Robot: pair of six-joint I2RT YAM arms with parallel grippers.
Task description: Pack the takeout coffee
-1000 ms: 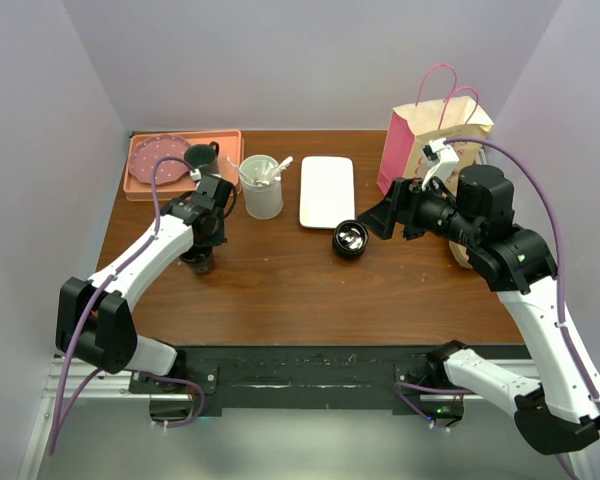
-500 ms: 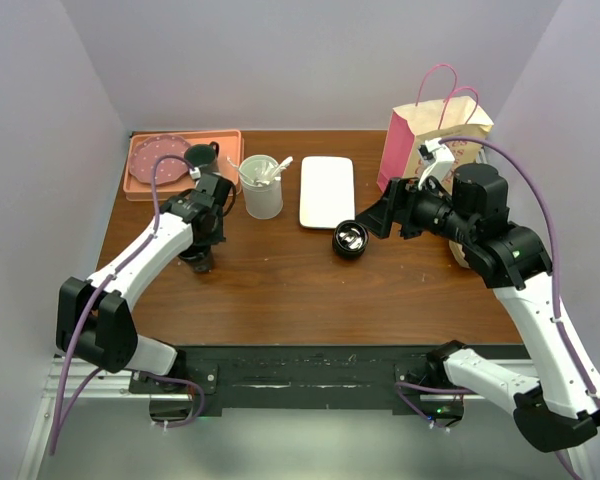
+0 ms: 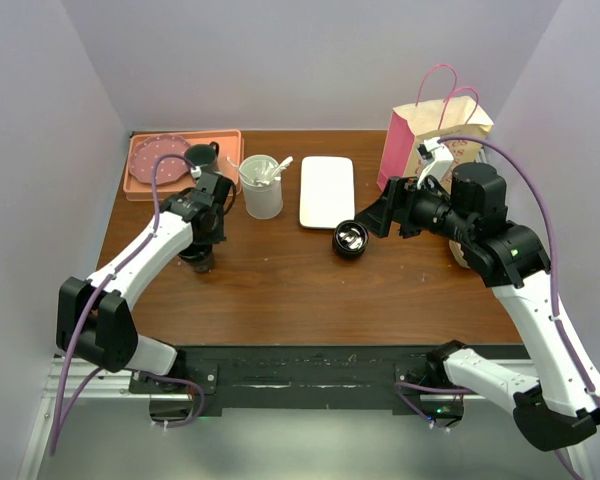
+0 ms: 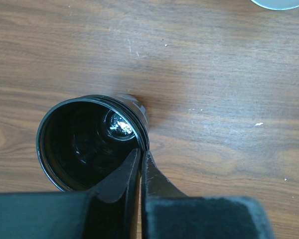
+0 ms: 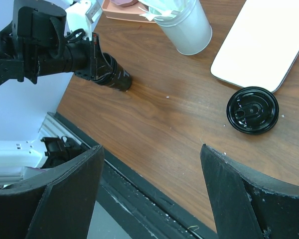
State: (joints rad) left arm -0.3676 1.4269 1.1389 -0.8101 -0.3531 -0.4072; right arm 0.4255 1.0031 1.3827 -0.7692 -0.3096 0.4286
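A black coffee cup [image 3: 199,259] stands open and without a lid on the wooden table at the left. My left gripper [image 4: 140,152] is shut on the cup's rim [image 4: 89,144], one finger inside and one outside. In the right wrist view the cup [image 5: 114,74] leans, with its base at the table. The black lid [image 3: 350,239] lies flat at mid-table, and it also shows in the right wrist view [image 5: 252,110]. My right gripper [image 5: 150,148] is open and empty, hovering just right of the lid [image 3: 378,216]. A pink paper bag [image 3: 430,140] with handles stands at the back right.
A white rectangular plate [image 3: 327,190] lies behind the lid. A translucent cup of stirrers and packets [image 3: 261,186] stands left of it. A pink tray [image 3: 150,186] with a dotted plate and a dark mug [image 3: 202,156] sits at the back left.
My right arm has drifted slightly left, towards the lid. My left gripper stays shut on the cup's rim at the same spot.
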